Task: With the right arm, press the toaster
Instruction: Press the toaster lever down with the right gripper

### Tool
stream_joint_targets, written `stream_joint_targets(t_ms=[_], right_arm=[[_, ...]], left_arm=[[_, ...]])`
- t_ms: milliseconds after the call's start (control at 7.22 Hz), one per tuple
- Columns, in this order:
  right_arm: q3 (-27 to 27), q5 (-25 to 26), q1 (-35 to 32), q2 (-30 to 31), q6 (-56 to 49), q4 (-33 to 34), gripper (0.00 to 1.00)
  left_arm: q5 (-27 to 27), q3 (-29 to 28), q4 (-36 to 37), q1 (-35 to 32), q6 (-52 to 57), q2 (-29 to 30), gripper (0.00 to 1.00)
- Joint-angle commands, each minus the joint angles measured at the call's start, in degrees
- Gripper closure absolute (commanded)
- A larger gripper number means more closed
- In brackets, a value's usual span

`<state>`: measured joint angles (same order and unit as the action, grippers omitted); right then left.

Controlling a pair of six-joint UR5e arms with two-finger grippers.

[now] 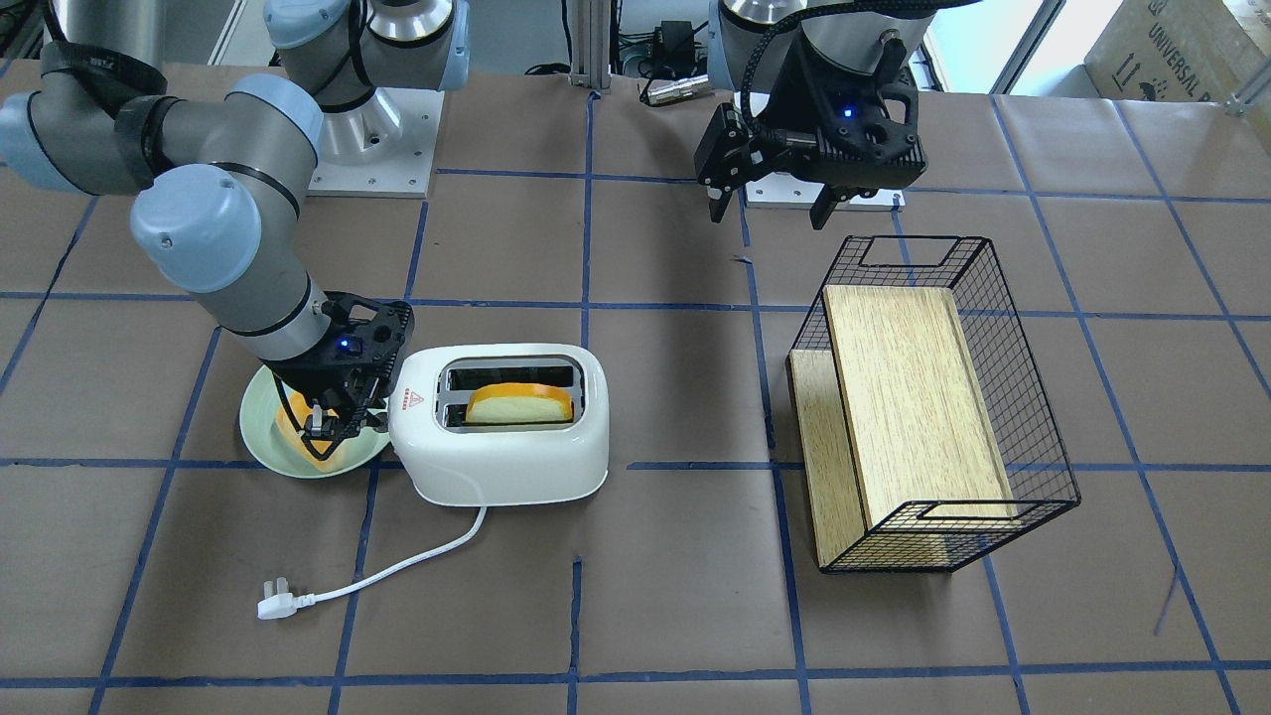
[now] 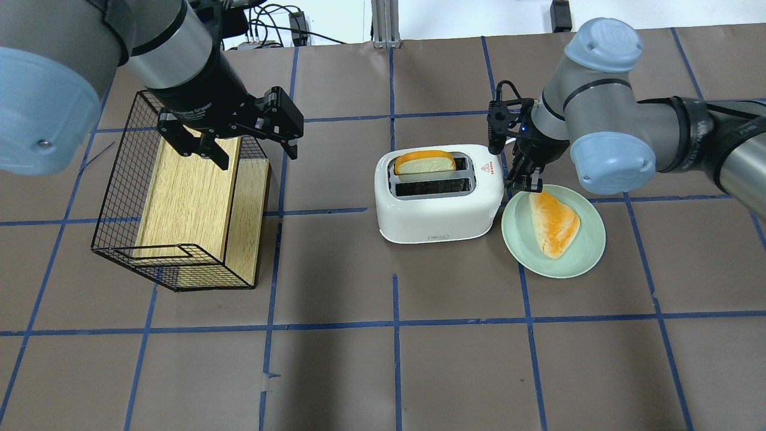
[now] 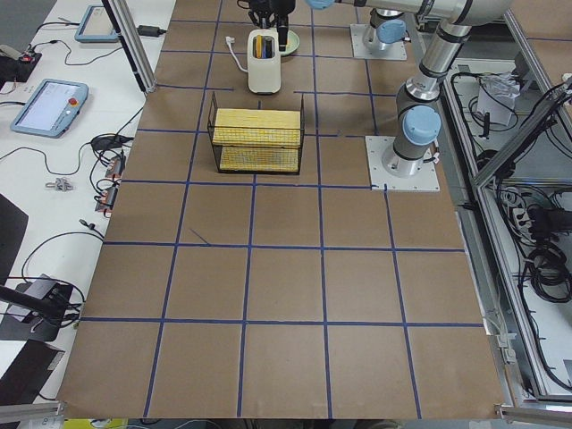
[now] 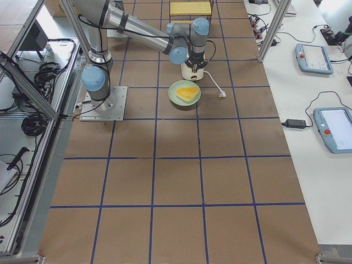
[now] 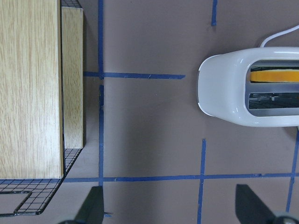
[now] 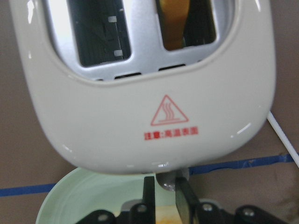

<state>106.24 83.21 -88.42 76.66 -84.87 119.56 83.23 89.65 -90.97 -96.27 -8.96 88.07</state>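
Note:
The white toaster (image 2: 440, 209) stands mid-table with a slice of bread (image 2: 425, 163) in one slot; its red triangle shows in the right wrist view (image 6: 169, 111). My right gripper (image 2: 525, 185) is at the toaster's end next to the plate and points down. Its fingers (image 6: 182, 200) are close together right above the small lever knob (image 6: 166, 179) and appear shut and empty. It also shows in the front view (image 1: 333, 422). My left gripper (image 2: 230, 146) is open and empty, above the wire basket and far from the toaster.
A pale green plate (image 2: 574, 263) with a bread slice (image 2: 553, 224) lies right beside the toaster, under my right gripper. A black wire basket (image 2: 119, 197) with wooden boards stands on the left. The toaster's cord and plug (image 1: 273, 604) trail across the table.

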Motion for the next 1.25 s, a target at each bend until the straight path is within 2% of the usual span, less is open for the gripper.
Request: stream_joint_targets(t_ms=[0, 1108], right_arm=[[0.0, -0.1, 0.1, -1.0, -1.2, 1.1, 0.7], [-0.1, -1.2, 0.2, -1.8, -1.9, 1.3, 0.7]], left_arm=[[0.0, 0.0, 0.0, -0.1, 0.0, 0.0, 0.0], [-0.1, 0.0, 0.0, 0.0, 0.0, 0.0, 0.0]])
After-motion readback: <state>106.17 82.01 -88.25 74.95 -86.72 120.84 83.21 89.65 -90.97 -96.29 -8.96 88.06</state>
